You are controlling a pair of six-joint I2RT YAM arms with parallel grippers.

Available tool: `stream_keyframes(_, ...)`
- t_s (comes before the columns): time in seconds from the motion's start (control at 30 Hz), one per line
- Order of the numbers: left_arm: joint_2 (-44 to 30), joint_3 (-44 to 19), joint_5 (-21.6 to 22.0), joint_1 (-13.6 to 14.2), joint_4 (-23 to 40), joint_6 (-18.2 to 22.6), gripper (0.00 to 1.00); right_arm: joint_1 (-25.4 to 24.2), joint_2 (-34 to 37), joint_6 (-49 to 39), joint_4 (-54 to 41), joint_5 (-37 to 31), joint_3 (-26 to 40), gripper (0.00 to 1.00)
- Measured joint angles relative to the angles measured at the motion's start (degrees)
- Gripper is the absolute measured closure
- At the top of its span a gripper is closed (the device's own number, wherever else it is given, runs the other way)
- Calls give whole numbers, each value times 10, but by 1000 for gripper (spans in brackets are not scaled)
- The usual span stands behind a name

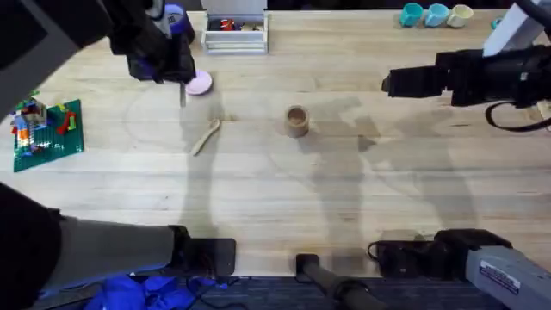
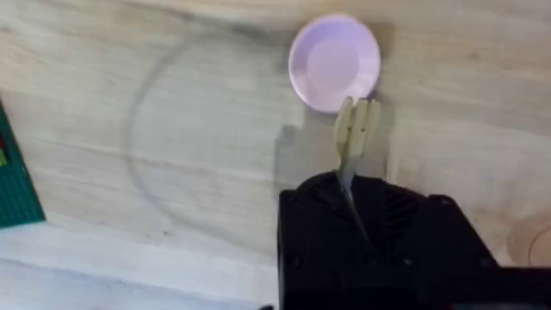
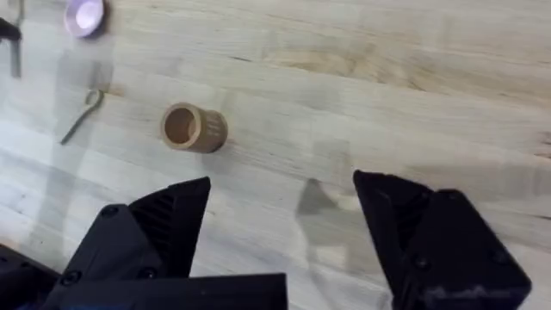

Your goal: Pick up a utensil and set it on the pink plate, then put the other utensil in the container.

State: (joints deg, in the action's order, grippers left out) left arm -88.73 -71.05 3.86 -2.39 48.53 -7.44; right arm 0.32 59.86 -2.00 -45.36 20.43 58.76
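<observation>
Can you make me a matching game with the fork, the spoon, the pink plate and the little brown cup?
Things:
1. fork
2. spoon
3. pink plate
4. brown cup

Places:
A. standing on the table, nothing in it
B. lying flat on the table
C. held in the left hand, up in the air
D. on the table, just under the fork's tines

Pairs: 1-C, 2-B, 3-D, 4-A

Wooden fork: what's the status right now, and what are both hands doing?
Left hand shut on small pale wooden fork, beside round pink plate. Right hand open, empty. Wooden spoon on table.
</observation>
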Motion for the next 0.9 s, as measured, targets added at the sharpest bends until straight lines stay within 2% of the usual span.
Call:
stream_keyframes(0.13, -2, -21, 0, -9, -4, 23, 960, 0, 0, 0, 0, 0, 0, 5)
stream_keyframes(0.23, -20, -53, 0, -11, 22, 31, 960, 0, 0, 0, 0, 0, 0, 5)
stream_keyframes(0.4, -100, -135, -1, -11, 71, 39, 960, 0, 0, 0, 0, 0, 0, 4)
stream_keyframes(0.53, -157, -176, -2, -12, 73, 41, 960, 0, 0, 0, 0, 0, 0, 4)
stream_keyframes(0.9, -173, -187, -12, -15, 27, 54, 960, 0, 0, 0, 0, 0, 0, 5)
